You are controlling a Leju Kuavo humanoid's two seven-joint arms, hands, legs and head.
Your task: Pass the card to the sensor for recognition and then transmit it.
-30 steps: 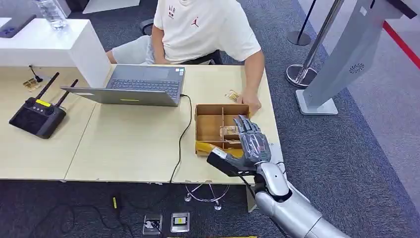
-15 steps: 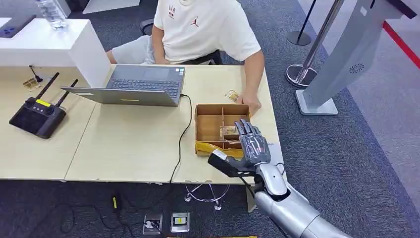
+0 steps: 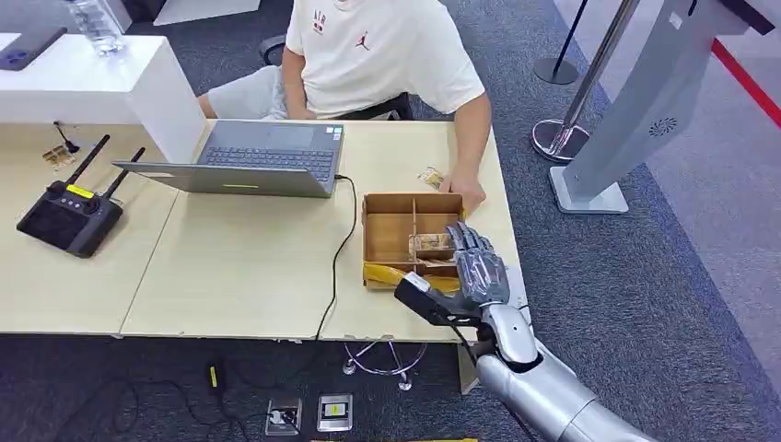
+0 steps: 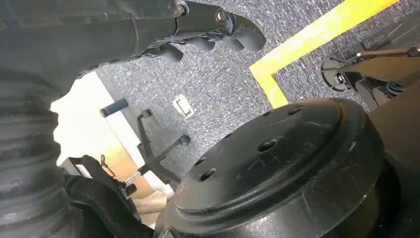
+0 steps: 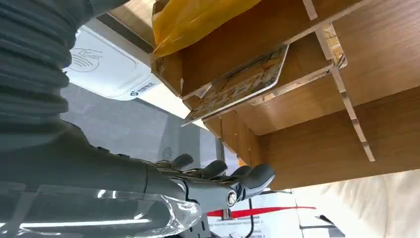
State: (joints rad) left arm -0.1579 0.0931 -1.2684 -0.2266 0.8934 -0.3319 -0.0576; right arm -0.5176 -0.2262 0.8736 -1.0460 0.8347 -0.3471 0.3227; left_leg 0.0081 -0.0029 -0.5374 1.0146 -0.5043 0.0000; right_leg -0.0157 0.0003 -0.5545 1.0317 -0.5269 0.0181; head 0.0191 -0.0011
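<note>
Fingers of your right hand (image 3: 474, 267) are spread and hold nothing, hovering at the wooden tray (image 3: 387, 208) — the card (image 5: 237, 84) lies inside, unpicked. Grasp, sensor (image 5: 101, 69) pass and handover all remain.

The divided box (image 3: 391, 230) looks like thin brown wood, matt and smooth, with a glossy yellow plastic bag (image 5: 198, 17) at its edge. The card (image 5: 237, 84) in it has a printed, slightly shiny face. The right hand (image 3: 474, 267) is dark grey plastic on a silvery metallic arm. The table (image 3: 239, 267) is pale matt laminate, the floor grey rough carpet (image 3: 663, 276)
</note>
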